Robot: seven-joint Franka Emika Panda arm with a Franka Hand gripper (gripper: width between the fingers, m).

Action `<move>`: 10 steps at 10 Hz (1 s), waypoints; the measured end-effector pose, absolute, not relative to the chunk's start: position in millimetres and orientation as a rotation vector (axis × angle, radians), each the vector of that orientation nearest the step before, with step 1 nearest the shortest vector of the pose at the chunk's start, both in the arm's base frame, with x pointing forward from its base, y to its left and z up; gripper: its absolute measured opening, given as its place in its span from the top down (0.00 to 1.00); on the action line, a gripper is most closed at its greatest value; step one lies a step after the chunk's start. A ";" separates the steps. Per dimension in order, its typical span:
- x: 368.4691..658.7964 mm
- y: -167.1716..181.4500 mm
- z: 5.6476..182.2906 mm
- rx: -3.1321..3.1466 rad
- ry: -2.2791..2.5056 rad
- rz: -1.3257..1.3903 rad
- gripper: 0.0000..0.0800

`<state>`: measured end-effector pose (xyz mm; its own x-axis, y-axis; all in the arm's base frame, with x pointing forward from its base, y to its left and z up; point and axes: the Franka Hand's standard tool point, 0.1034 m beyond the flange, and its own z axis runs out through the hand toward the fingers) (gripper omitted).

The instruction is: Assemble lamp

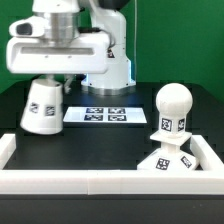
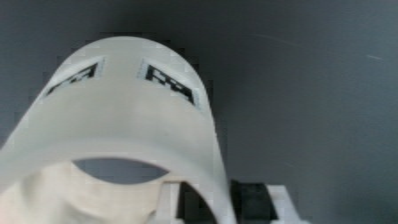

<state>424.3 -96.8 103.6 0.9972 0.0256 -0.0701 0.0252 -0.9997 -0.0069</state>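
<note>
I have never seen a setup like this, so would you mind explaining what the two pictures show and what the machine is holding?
The white machine is a robot arm; its gripper has two fingers. The exterior view comes from a camera standing off the arm. The wrist view comes from a camera on the wrist, looking along the fingers. There are white lamp parts with square tags: the cup-like shade held in the gripper above the black table, and the ball-shaped bulb sitting on the square base. The flat marker board only helps tracking. In the wrist view the shade fills the picture; the fingers grip it.
</note>
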 end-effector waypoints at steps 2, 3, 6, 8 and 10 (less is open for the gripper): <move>444.4 -64.7 139.8 -3.095 0.022 0.142 0.94; 458.0 -53.6 156.3 -3.071 0.026 0.129 0.94; 487.0 -30.7 176.8 -3.073 0.146 0.057 0.94; 483.9 -34.6 173.9 -3.074 0.127 0.066 0.94; 483.7 -34.1 173.3 -3.074 0.125 0.068 0.94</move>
